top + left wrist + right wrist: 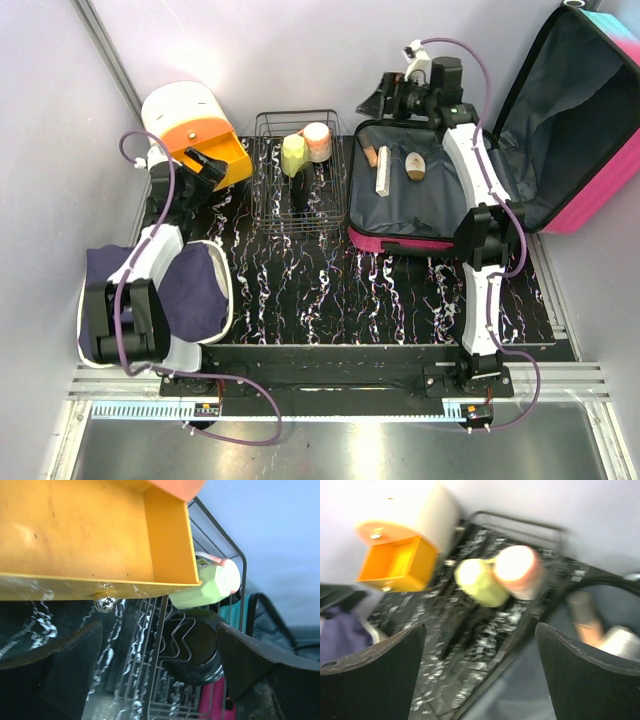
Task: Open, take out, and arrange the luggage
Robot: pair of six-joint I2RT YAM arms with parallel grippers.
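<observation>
The luggage (400, 205) lies open at the right of the table, pink shell, dark grey lining, lid (580, 110) raised at the far right. Inside rest a white stick (382, 170), a wooden piece (370, 155) and an oval object (415, 166). My right gripper (378, 103) hovers over the luggage's far left corner, open and empty (480, 675); its view is blurred. My left gripper (212, 165) is open and empty just below the orange drawer (100, 535), near its silver knob (105, 602); the left wrist view shows the jaws wide apart (160, 675).
A white-and-orange round drawer box (185, 115) stands at the far left with its drawer pulled out. A wire basket (270, 200) in the middle holds a green cup (293, 155), a pink cup (317, 141) and a black round object (200, 645). Purple cloth (195, 290) lies in a white tub near the left arm.
</observation>
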